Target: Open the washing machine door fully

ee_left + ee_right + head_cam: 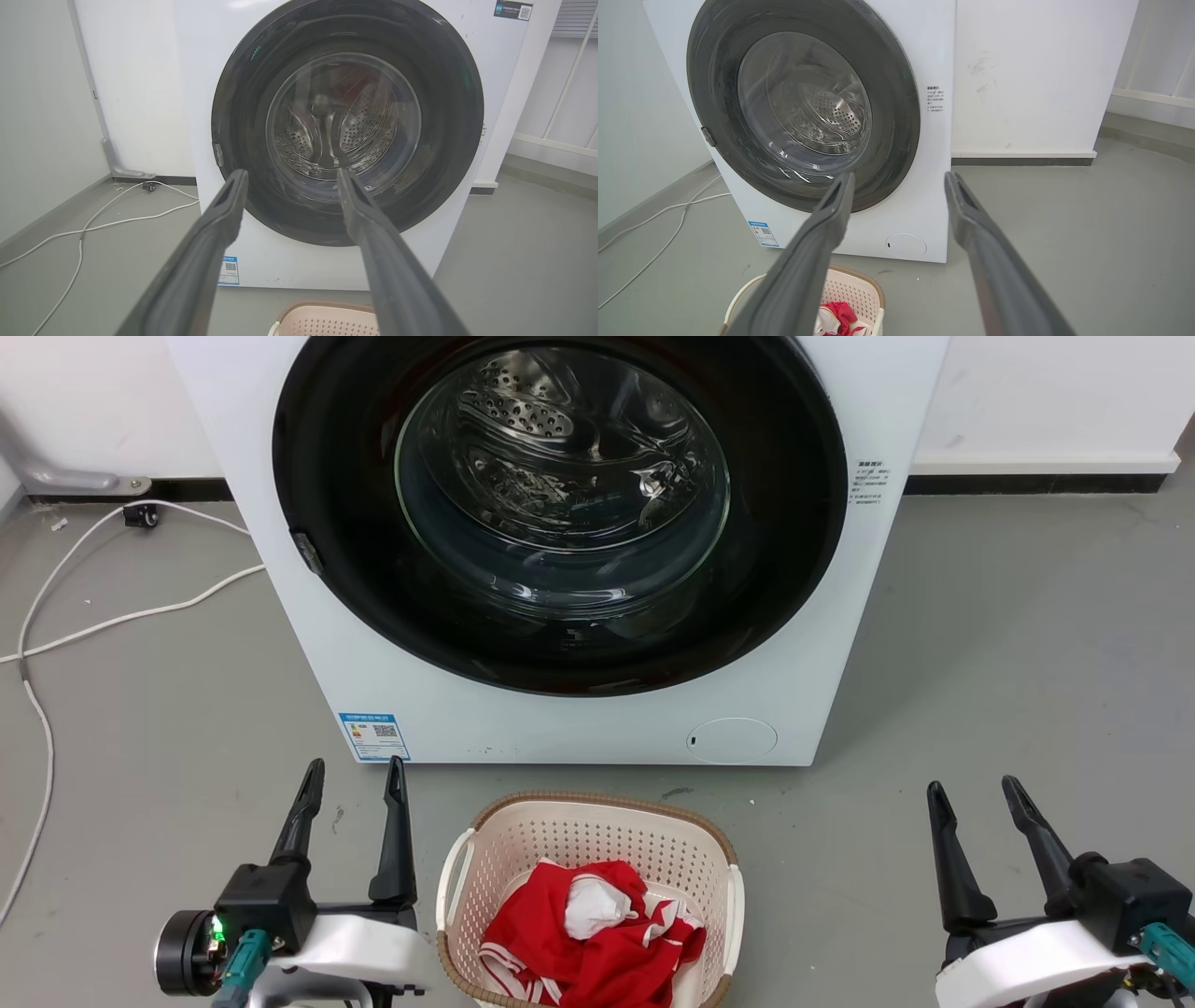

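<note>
Washing machine door (560, 513) closed, glossy black.

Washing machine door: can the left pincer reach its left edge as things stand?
Probably yes. The left pincer is open and empty, and bare floor lies between it and the left edge of the washing machine door. The laundry basket stands aside, to its right.

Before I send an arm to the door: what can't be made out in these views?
Top of the washing machine door: cut off by the head view's upper edge.
The grey tab on its left rim: too small, every view, to identify.
The printed notice beside the door: unreadably small, head and right wrist views.
</note>
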Motion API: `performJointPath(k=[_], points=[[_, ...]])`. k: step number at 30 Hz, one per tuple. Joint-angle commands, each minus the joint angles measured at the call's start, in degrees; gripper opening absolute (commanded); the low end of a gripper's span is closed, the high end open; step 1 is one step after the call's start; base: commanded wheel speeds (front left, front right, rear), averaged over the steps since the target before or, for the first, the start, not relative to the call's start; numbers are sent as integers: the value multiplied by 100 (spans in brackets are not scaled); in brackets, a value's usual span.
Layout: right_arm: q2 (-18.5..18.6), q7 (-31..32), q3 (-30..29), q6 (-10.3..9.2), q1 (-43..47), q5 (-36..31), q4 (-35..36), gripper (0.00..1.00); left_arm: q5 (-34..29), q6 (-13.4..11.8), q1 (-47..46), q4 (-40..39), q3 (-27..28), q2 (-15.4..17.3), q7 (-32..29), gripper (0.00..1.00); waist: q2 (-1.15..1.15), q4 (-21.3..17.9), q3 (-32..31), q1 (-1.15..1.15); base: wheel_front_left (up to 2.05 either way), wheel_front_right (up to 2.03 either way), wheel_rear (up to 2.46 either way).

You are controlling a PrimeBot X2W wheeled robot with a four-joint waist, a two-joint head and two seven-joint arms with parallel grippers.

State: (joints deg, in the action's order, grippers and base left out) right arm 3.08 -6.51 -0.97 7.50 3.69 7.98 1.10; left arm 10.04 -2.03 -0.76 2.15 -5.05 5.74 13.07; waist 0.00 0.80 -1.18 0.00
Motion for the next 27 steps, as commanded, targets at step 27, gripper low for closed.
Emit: performJointPath(k=[27], points=[[-31, -103, 35, -3, 93, -508, -38, 100, -649, 119, 131, 129, 138, -138, 227, 100, 0, 6, -3, 0, 0, 0, 0]])
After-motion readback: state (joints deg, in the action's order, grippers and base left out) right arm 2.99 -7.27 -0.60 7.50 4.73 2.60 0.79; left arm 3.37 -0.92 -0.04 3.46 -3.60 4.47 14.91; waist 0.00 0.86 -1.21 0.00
